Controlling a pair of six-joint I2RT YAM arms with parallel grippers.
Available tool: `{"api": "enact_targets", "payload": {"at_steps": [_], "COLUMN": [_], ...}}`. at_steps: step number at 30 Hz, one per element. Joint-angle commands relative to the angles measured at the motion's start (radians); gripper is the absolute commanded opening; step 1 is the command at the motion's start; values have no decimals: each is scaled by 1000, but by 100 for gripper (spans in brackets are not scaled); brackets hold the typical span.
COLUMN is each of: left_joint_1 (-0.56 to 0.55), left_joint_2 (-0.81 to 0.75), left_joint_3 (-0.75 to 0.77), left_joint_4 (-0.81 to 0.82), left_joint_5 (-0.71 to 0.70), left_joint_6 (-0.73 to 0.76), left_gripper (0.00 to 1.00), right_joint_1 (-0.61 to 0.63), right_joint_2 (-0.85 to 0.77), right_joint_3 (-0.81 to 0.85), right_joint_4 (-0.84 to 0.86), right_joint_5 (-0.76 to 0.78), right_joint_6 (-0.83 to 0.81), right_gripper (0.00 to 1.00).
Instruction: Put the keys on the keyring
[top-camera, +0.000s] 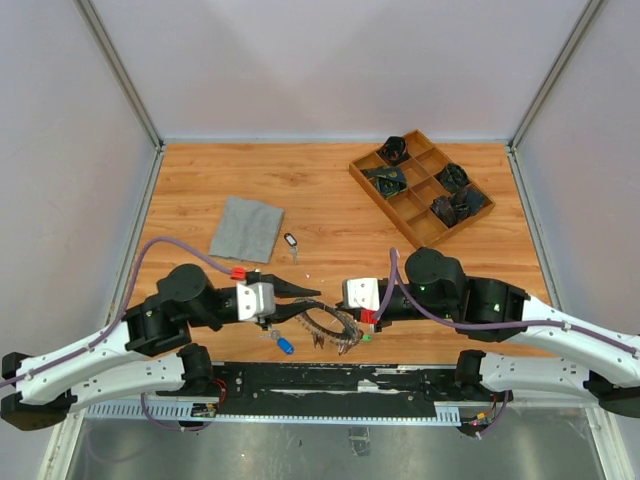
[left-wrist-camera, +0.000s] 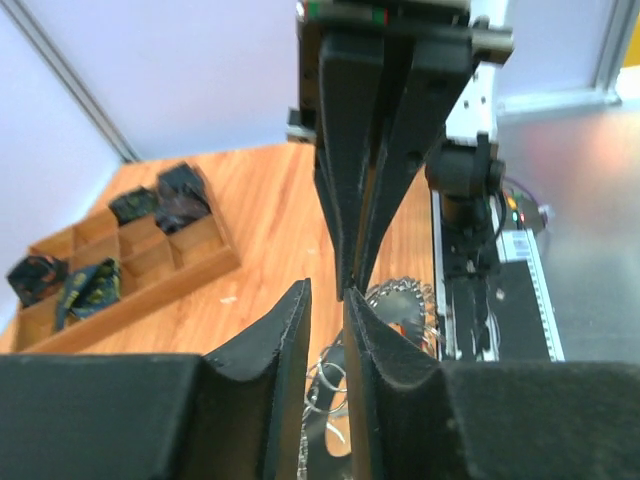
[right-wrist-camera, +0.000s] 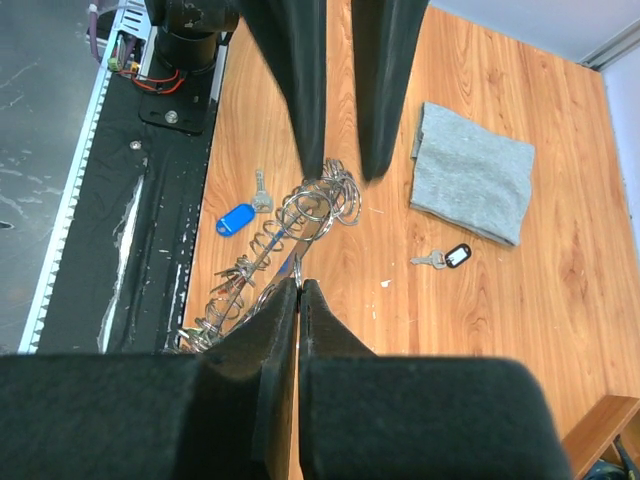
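You get bright, even light and soft shadows across the table (top-camera: 330, 200), yet both wrist views blur the near fingers (left-wrist-camera: 250, 400) above it.

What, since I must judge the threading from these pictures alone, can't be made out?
1. Right wrist view: whether the shut right gripper pinches the large wire keyring crowded with silver coils; the gripper itself covers the contact, which is too small from above.
2. Left wrist view: the keyring's lower part, behind the left gripper.
3. Top view: the dark bundles in the compartmented wooden tray are too small; blurred in the left wrist view.
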Motion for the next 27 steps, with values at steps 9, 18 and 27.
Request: {"api": "enact_targets", "payload": {"at_steps": [9,18,27], "left_joint_1": [1,1,1], "left_joint_2": [-122,-141,-99], "left_joint_3": [-70,-136,-145], "left_joint_4": [-6,16,51], "left_joint_5": [-83,-90,-87], "left_joint_6": [-93,-113,-91], "left_gripper": [28,28,28], "right_joint_1": [8,8,8], "right_joint_2": [-30,-50,-37], "right_joint_3": [-5,-50,-75], "right_joint_4": [64,198,282], "right_joint_5": [-47,-93,-116], "right_joint_6": [133,224,259], "right_gripper": [1,1,1]}}
